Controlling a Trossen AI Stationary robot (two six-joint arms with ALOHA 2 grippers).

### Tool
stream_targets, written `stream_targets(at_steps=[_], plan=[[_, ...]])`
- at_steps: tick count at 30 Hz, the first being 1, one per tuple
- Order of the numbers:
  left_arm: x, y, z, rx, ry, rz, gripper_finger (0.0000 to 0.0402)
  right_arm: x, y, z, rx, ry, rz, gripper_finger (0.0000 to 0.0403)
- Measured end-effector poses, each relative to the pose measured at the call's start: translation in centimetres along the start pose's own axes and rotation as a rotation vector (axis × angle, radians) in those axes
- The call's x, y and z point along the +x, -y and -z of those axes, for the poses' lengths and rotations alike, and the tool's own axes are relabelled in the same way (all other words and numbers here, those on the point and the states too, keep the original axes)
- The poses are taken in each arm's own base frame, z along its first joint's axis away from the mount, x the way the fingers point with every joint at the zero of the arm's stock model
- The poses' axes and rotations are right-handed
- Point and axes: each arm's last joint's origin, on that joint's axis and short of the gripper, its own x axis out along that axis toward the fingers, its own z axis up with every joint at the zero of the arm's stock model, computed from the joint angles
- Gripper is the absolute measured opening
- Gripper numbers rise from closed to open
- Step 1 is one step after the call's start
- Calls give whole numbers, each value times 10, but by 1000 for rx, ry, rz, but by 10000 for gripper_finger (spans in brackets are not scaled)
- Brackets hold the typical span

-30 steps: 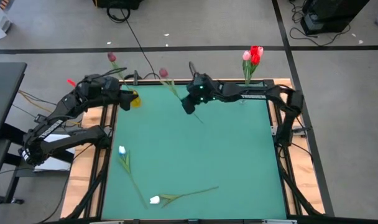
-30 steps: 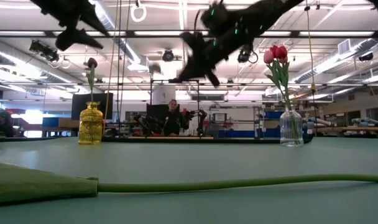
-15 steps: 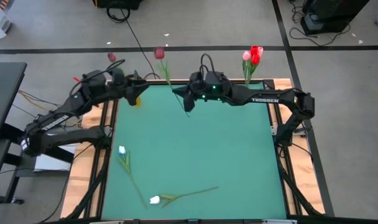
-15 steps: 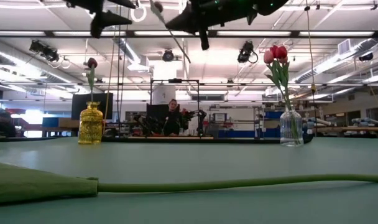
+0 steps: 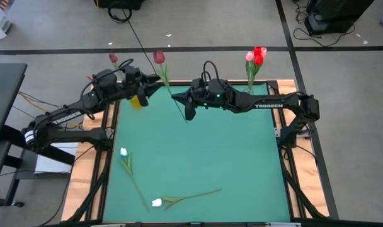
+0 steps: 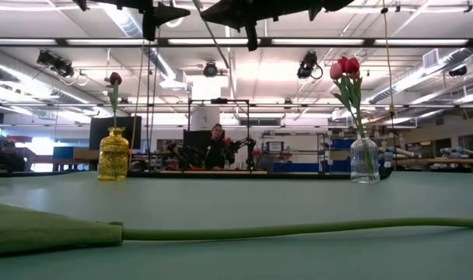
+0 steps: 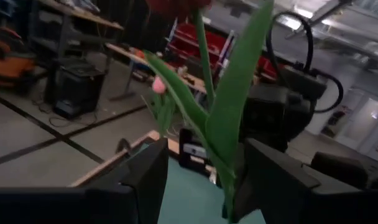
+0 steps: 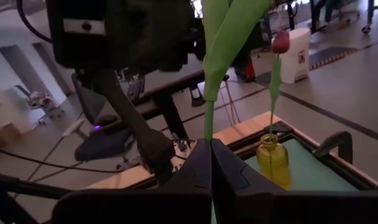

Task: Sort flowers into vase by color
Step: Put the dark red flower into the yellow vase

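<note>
My right gripper (image 5: 188,108) is high above the table's far middle, shut on a dark red tulip (image 5: 159,57) that stands upright. My left gripper (image 5: 150,86) is open beside it. In the left wrist view its fingers (image 7: 150,177) stand on either side of the tulip's stem (image 7: 204,62) and leaf, and I see no touch. A yellow vase (image 5: 136,101) at the far left holds one dark red tulip (image 5: 113,58). A clear vase (image 6: 364,159) at the far right holds pink and red tulips (image 5: 257,55). Two white tulips (image 5: 124,152) (image 5: 157,202) lie on the mat near the front. My right gripper pinches the tulip's stem just below the leaves between its two fingers. The fingers come about level from the table's right and lie across the stem. The tulip is lifted clear, with its head and leaves above the fingers and its long lower end (image 5: 184,118) below them.
The green mat (image 5: 242,164) is bare in its middle and right part. A white tulip's long stem (image 6: 299,228) and leaf lie close before the low camera. A wooden frame (image 5: 91,170) rims the table. A person (image 6: 215,144) sits far behind the table.
My right gripper has risen with the dark red tulip and turned it from slanting to upright, its head now farther and higher. My left gripper has gone up and toward the table's right, up to the tulip's stem.
</note>
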Motion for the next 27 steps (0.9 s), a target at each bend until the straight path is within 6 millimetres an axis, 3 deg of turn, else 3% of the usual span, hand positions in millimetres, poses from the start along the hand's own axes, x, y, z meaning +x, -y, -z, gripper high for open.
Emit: stream_targets(at_steps=[11,17,22,27], plan=[[24,-2,19,-19,-92,25,215,0,2,-1,-8,24,72,0],[28,-4,19,-13,-56,0,204,0,2,0,-22,15,73,0],[29,-4,18,17,-50,-14,152,0,2,1,-32,8,76,0],[28,-4,18,74,-50,-11,59,0,2,1,-35,5,78,4]])
